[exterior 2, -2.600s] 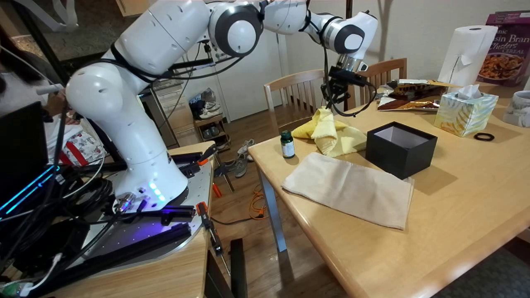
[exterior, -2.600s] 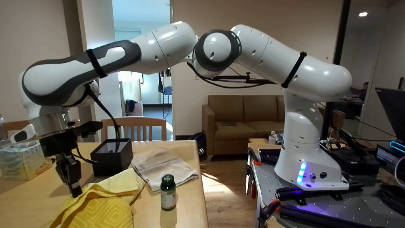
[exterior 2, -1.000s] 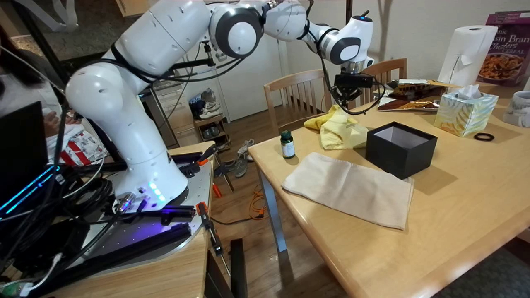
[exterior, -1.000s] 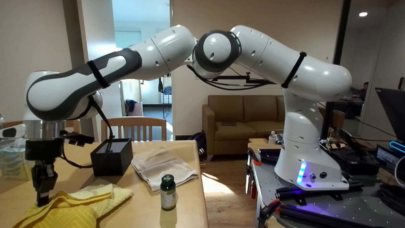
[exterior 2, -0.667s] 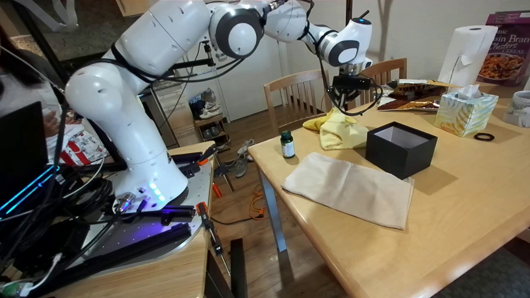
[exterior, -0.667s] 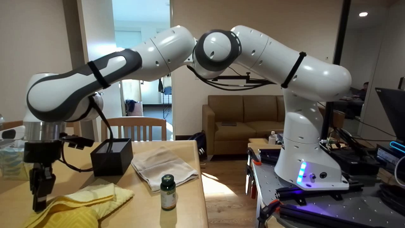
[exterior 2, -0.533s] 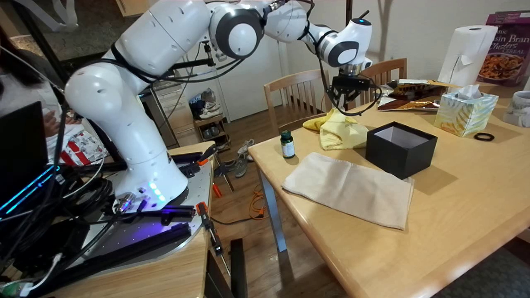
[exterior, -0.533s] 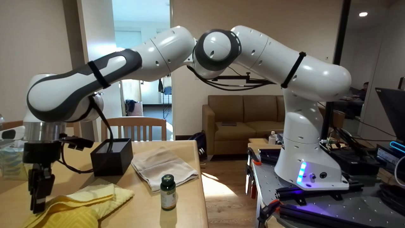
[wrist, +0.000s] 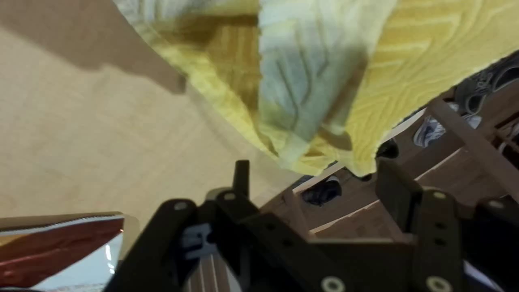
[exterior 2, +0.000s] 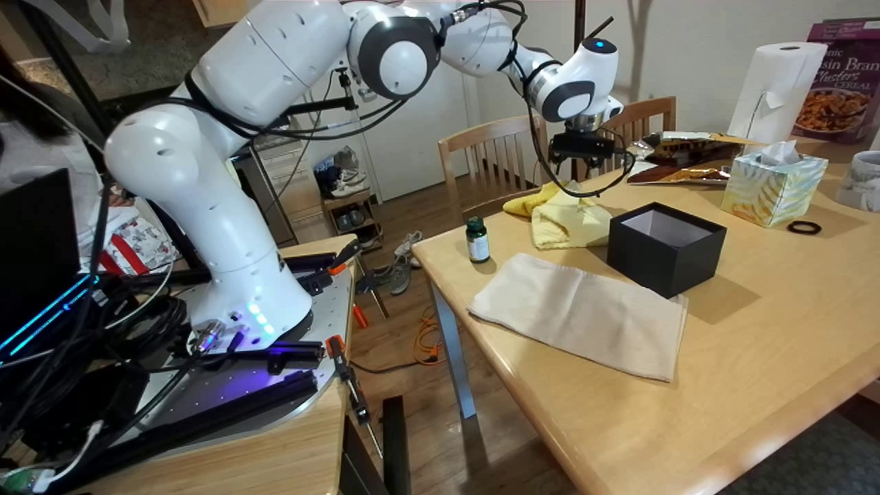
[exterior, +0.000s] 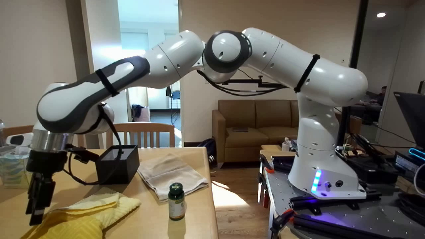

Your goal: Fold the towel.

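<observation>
Had gripper point(wrist: 315, 178) spread, yellow towel point(wrist: 306, 77) at its twelve o'clock in wrist view. In an exterior view, had black box point(exterior: 124, 169) at towel's one o'clock

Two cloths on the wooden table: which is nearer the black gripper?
The rumpled yellow patterned towel, near the open gripper in the wrist view; the flat beige cloth lies farther off.

Looks like a home, with a sofa point(exterior: 245, 137) by the far wall point(exterior: 265, 13), chairs point(exterior 2: 488, 135) at a table point(exterior 2: 770, 357), a shoe rack point(exterior 2: 347, 201) and cereal point(exterior 2: 842, 82).
</observation>
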`<state>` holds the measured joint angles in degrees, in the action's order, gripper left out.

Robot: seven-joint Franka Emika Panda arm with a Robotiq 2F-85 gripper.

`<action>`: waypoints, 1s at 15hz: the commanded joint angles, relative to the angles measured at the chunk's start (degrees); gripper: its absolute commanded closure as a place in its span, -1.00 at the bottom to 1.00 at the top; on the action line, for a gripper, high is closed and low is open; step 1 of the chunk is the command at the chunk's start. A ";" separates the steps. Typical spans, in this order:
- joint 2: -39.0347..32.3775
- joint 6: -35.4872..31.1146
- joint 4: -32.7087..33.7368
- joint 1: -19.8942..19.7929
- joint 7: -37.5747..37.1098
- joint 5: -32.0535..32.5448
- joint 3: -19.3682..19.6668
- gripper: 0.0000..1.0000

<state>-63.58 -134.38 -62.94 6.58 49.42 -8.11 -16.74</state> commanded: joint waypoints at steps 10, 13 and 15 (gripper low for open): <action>4.83 -28.37 -24.89 -5.73 -13.94 3.21 3.33 -0.46; 6.77 -27.45 -26.77 -5.86 -17.11 5.22 3.28 -0.07; 8.42 -26.33 -28.24 -6.09 -18.73 6.44 3.16 0.21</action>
<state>-59.04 -161.68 -85.95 1.90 34.05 -4.56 -13.14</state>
